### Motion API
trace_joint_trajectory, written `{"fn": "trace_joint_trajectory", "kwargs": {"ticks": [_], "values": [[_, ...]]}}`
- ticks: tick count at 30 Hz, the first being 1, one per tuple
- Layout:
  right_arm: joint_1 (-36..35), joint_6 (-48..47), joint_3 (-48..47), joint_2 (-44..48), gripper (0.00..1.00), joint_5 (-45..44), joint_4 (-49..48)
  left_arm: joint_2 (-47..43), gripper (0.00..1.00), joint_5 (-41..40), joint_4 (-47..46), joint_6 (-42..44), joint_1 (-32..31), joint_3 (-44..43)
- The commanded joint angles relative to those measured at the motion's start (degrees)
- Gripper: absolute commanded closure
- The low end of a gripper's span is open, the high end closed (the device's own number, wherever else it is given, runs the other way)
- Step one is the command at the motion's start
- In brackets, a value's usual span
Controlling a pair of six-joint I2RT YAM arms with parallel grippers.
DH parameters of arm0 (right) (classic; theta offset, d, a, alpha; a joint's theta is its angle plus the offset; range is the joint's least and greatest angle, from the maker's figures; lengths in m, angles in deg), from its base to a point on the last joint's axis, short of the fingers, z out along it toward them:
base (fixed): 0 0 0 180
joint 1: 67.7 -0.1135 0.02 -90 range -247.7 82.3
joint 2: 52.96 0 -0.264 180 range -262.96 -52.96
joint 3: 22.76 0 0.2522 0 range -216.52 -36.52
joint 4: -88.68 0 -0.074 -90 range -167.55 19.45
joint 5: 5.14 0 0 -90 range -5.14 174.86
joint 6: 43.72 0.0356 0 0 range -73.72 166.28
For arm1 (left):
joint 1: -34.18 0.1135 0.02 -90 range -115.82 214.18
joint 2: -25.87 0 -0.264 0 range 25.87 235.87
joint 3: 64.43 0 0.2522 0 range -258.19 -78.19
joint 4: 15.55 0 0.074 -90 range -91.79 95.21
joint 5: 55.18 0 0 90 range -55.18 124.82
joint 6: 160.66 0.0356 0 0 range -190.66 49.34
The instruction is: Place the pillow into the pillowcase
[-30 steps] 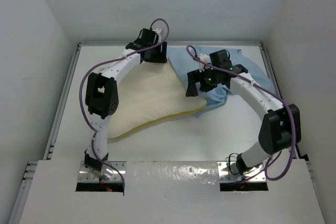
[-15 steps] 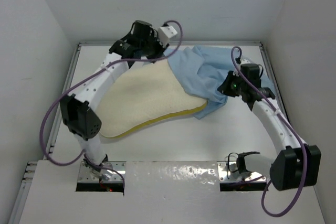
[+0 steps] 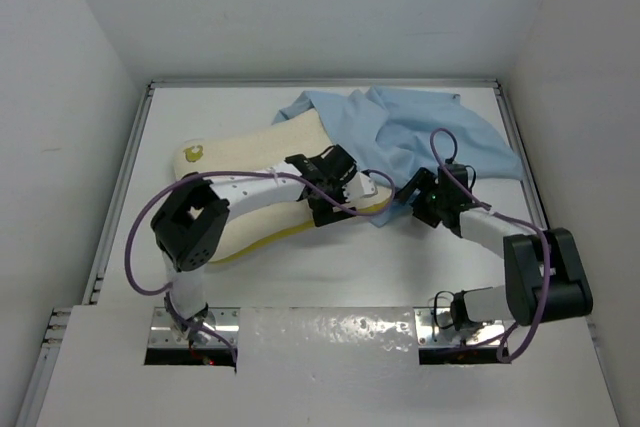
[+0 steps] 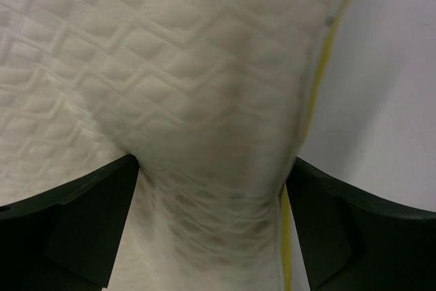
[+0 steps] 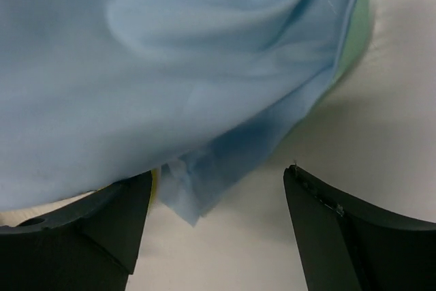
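Two items | pillow [image 3: 245, 155] – likely soft, bulky; mid-table, one end under pillowcase [image 3: 420, 132]; pinch its yellow-banded edge | pillowcase – limp; take the hem | left gripper [image 4: 211, 168], right gripper [image 5: 218, 175]: your fingers wide, empty

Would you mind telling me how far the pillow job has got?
Done: the pillowcase covers only the right end of the pillow. In hand: nothing; left fingers stand open astride the pillow's near edge, right fingers open at the pillowcase's corner. Left: sleeving the bare rest of the pillow.
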Motion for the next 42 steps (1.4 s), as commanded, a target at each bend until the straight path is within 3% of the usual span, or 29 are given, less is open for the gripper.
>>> {"fn": "trace_joint_trajectory", "kwargs": {"ticks": [1, 3, 5, 6, 7, 9, 12, 16, 20, 23, 30, 31, 33, 34, 35, 37, 39, 42], "values": [[-0.09, 6.81, 1.91, -3.31, 0.23, -0.30, -16.36, 0.66, 0.13, -9.25, -11.75, -3.80, 0.48, 1.96], [-0.18, 7.27, 2.44, -7.00, 0.26, 0.31, -20.34, 1.18, 0.20, -10.93, -14.23, -4.15, 0.48, 3.81], [-0.18, 7.18, 1.39, -10.60, 0.46, 3.02, -23.16, 1.71, 0.31, -11.38, -16.00, -4.51, 0.48, 6.10], [-0.18, 7.09, 0.43, -14.18, 0.56, 4.08, -23.95, 1.71, 0.46, -10.86, -16.35, -4.86, 0.57, 6.80], [-0.18, 7.18, 0.51, -15.61, 0.79, 5.22, -26.74, 1.71, 0.53, -8.94, -16.53, -5.64, 0.66, 7.59], [-0.09, 7.44, 1.47, -16.94, 1.00, 7.17, -28.96, 1.54, 0.80, -6.30, -16.71, -6.70, 1.10, 7.86], [-0.09, 5.34, 3.05, -14.06, 1.00, 9.62, -27.92, 0.75, 1.00, -5.49, -17.76, -10.04, 2.85, 5.86], [-0.71, -3.44, 4.46, 0.17, 1.00, 12.35, -14.58, 1.00, 1.00, -6.63, -15.75, -14.09, 7.60, -1.53], [-4.04, -10.11, 2.45, 14.74, 1.00, 16.13, -0.01, 4.08, 1.00, -10.15, -13.20, -9.70, 8.22, -7.25], [-9.05, -14.51, -1.33, 18.99, 1.00, 14.38, 9.59, 7.94, 1.00, -8.06, -9.96, -8.73, 8.22, -11.29], [-12.57, -16.71, -4.66, 17.88, 1.00, 17.89, 14.78, 19.71, 1.00, -7.07, -5.81, -10.65, 6.02, -22.19], [-12.49, -20.82, -6.24, 16.64, 0.87, 17.54, 21.93, 21.47, 1.00, -6.38, -3.46, -12.49, 6.11, -25.16], [-12.05, -26.02, -13.33, 13.40, 0.38, 9.60, 34.94, 21.40, 0.93, -5.15, -2.30, -13.56, 6.11, -26.33], [-11.96, -27.96, -14.68, 13.38, 0.27, 6.50, 36.14, 20.70, 0.90, -3.58, -2.73, -13.91, 6.11, -25.55], [-11.96, -28.06, -15.39, 14.34, 0.06, 3.86, 35.90, 18.35, 0.81, -2.69, -3.52, -14.00, 6.11, -24.23], [-11.69, -26.84, -15.23, 18.27, 0.01, -1.25, 30.31, 15.44, 0.73, -0.50, -4.40, -14.35, 6.11, -21.41], [-11.69, -25.61, -16.19, 18.74, 0.22, -3.80, 26.60, 14.81, 0.69, 0.57, -3.27, -14.70, 6.20, -21.32], [-11.69, -22.37, -15.93, 16.47, 0.86, -10.81, 21.68, 14.28, 0.69, 1.71, -3.61, -15.32, 6.20, -20.97]]}}
